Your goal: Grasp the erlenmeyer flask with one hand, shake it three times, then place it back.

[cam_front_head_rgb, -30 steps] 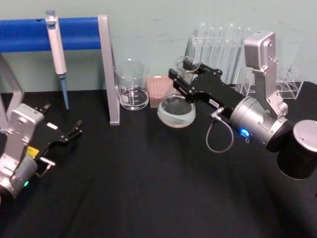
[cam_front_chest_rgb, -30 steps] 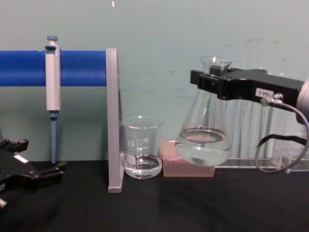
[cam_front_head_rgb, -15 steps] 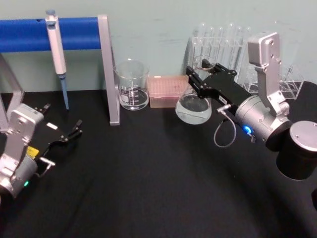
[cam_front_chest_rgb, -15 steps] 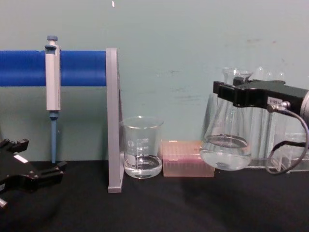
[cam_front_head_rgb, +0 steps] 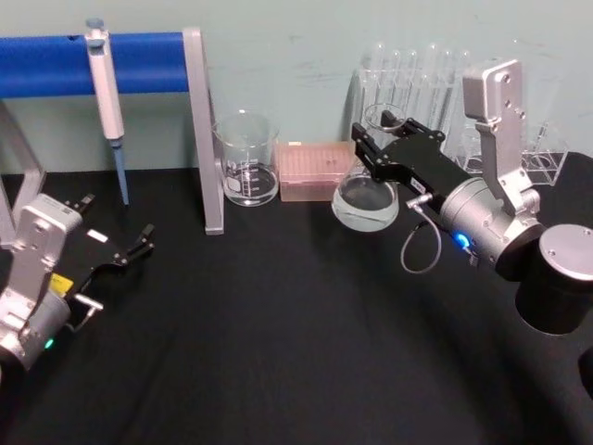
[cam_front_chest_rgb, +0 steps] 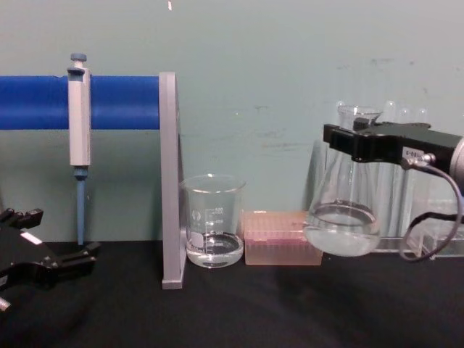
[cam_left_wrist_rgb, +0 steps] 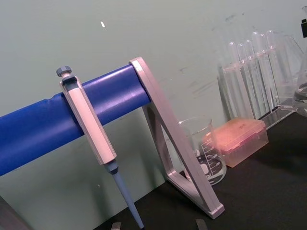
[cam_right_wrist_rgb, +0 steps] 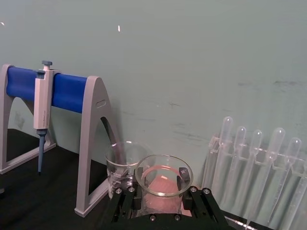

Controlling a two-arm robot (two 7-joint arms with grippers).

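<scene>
Clear glossy glass: flask (cam_front_chest_rgb: 342, 217), beaker (cam_front_chest_rgb: 212, 221). Matt blk: table (cam_front_chest_rgb: 254, 308). Smooth grey metal: stand leg (cam_front_chest_rgb: 169, 181). Pink transl. plastic: box (cam_front_chest_rgb: 279, 246).

One flask (cam_front_chest_rgb: 342, 217), one beaker (cam_front_chest_rgb: 213, 221), one pipette (cam_front_chest_rgb: 79, 116), one pink box (cam_front_chest_rgb: 281, 246), one stand (cam_front_chest_rgb: 123, 102), one tube rack (cam_front_head_rgb: 548, 165). Two tools: left tool (cam_front_head_rgb: 117, 224), right tool (cam_front_head_rgb: 379, 136).

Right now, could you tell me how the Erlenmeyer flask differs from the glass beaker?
The erlenmeyer flask is conical, narrow-necked; the beaker is a straight cylinder. The flask hangs above the table in the right pincer; the beaker stands on it. Both are clear glass holding clear liquid.
</scene>
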